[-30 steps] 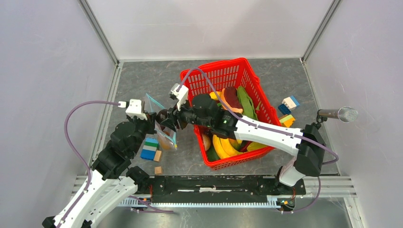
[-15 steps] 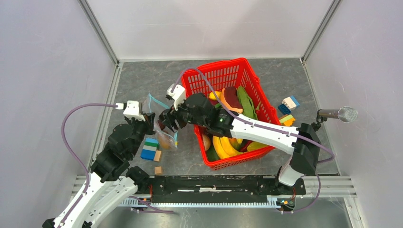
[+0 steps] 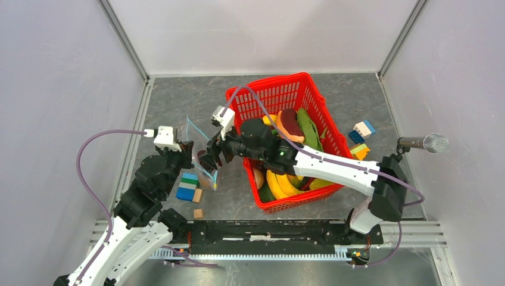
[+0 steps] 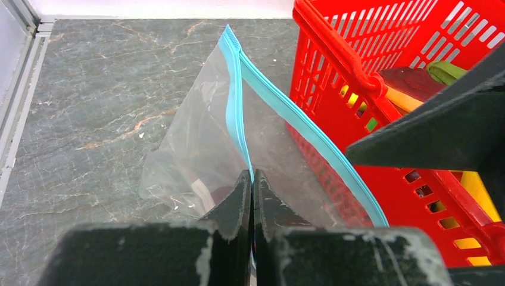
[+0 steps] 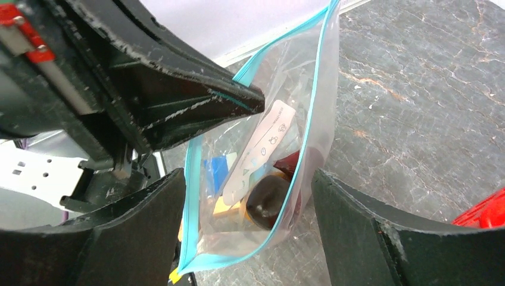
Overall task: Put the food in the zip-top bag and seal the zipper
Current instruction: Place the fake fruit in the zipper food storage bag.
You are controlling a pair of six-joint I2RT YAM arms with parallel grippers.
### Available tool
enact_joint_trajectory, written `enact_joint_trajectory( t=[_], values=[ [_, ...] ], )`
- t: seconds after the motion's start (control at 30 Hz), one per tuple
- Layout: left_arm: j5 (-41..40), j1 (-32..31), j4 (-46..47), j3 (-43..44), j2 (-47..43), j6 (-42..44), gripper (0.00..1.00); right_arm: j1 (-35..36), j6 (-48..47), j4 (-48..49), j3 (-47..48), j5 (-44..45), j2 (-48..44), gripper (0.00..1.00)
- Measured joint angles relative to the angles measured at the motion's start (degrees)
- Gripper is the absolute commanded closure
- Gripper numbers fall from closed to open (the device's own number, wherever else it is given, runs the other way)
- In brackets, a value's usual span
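Note:
The clear zip-top bag hangs open-mouthed beside the red basket. My left gripper is shut on its light-blue zipper at one side of the mouth. My right gripper is open and empty, its fingers straddling the bag's mouth from the right. Inside the bag lie a dark brown food piece, a dark red piece and a white label. A banana, a green vegetable and a brown-red piece lie in the basket.
Blue and green building blocks and two wooden cubes lie on the floor just below the bag. More blocks lie right of the basket. A microphone stands at the right.
My right gripper opened wider at the bag's mouth. The bag swayed a little but stays pinched by my left gripper.

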Motion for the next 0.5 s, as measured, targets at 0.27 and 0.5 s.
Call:
enact_joint_trajectory(
  t=[0.27, 0.5],
  values=[
    [-0.09, 0.26, 0.00, 0.00, 0.00, -0.44, 0.98, 0.04, -1.60, 1.57, -6.60, 4.96, -10.19, 0.21],
    [-0.09, 0.57, 0.00, 0.00, 0.04, -0.66, 0.98, -2.38, -3.37, -1.14, -12.98, 21.75, -22.80, 0.28]
  ],
)
